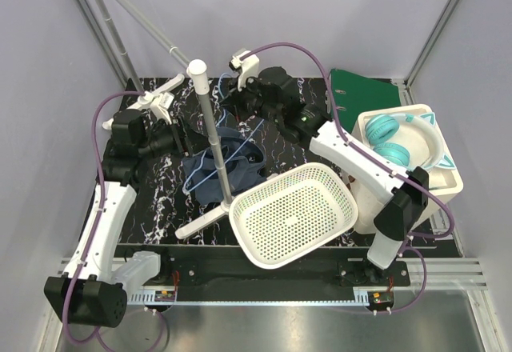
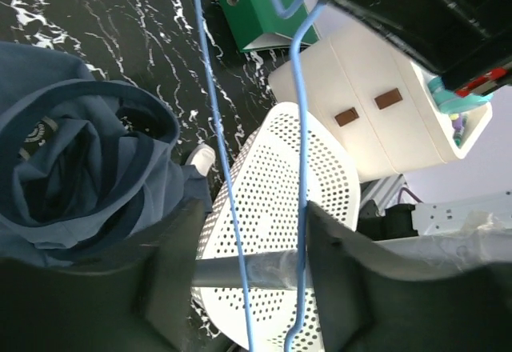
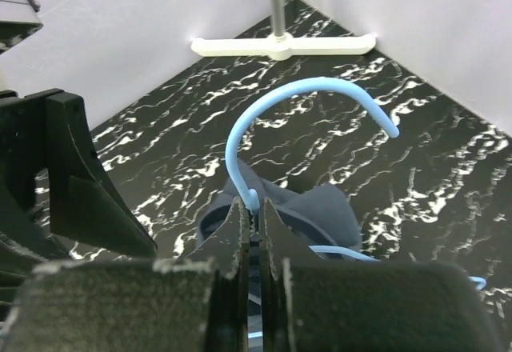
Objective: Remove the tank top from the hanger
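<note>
The dark navy tank top [image 1: 240, 170] lies bunched on the black marbled table under the light-blue wire hanger [image 1: 194, 178]. In the right wrist view my right gripper [image 3: 250, 208] is shut on the hanger's neck, just below its hook [image 3: 304, 96], with the tank top [image 3: 320, 208] beneath. In the top view the right gripper [image 1: 234, 106] is to the right of the stand pole. My left gripper [image 2: 252, 240] is open. Two hanger wires [image 2: 298, 88] run between its fingers, one close to the right finger. The tank top [image 2: 72, 152] is at its right. The left gripper [image 1: 178, 138] is left of the garment.
A white-and-grey stand pole [image 1: 212, 128] rises through the middle, its base foot [image 3: 280, 46] on the table. A white perforated basket [image 1: 292, 212] tilts at front right. A green binder [image 1: 364, 92] and a white box [image 1: 448, 180] with teal headphones [image 1: 392, 140] are at the right.
</note>
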`<state>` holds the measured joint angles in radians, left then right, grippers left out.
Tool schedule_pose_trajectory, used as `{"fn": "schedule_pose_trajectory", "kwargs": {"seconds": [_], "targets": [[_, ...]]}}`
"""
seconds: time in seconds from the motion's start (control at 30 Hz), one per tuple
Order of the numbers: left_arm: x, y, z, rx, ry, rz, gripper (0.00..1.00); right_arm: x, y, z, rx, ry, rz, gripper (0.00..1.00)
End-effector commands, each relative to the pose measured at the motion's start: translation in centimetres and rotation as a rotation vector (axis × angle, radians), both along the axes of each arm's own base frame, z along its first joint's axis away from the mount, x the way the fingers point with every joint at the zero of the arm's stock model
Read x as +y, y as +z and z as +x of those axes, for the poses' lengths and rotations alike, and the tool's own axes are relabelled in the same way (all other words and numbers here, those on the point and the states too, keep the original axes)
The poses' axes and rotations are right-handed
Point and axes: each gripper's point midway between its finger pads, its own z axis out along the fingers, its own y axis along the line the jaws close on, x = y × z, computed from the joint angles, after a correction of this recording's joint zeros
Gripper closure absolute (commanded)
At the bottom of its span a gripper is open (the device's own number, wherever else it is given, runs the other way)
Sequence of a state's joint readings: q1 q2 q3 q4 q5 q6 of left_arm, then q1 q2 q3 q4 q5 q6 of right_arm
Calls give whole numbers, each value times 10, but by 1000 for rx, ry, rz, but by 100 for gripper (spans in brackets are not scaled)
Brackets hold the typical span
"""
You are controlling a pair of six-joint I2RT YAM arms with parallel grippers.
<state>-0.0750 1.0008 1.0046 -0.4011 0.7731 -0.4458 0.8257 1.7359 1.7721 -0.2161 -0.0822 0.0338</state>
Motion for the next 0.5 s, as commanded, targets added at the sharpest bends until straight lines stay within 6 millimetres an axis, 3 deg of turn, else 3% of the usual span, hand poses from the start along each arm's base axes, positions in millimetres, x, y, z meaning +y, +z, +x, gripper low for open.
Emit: {"fn": "schedule_pose_trajectory", "kwargs": {"seconds": [0.0, 0.03, 0.13, 0.17, 0.2, 0.27, 0.3, 0.37, 0.47], "targets": [[-8, 15, -5, -62, -67, -35, 52, 18, 25, -15, 4, 82, 74, 100], [-8, 16, -4, -65, -66, -34, 69, 19, 26, -15, 3, 86, 77, 100], [-2, 12, 0, -47, -11, -15, 100, 18, 28, -16, 19, 74, 90, 96], [6, 13, 6, -55, 60, 7, 100, 17, 27, -15, 34, 63, 94, 87], [13, 14, 9, -55, 115, 20, 100, 15, 27, -15, 41, 49, 93, 68], [37, 12, 18, -34, 301, 50, 100, 4, 26, -9, 61, -22, 89, 53], [45, 23, 13, -71, 358, 40, 100, 0, 26, -7, 68, -51, 86, 36], [67, 30, 14, -82, 502, 27, 100, -19, 30, 1, 67, -156, 85, 17], [88, 48, 8, -130, 616, 15, 100, -51, 31, 8, 81, -288, 78, 2]]}}
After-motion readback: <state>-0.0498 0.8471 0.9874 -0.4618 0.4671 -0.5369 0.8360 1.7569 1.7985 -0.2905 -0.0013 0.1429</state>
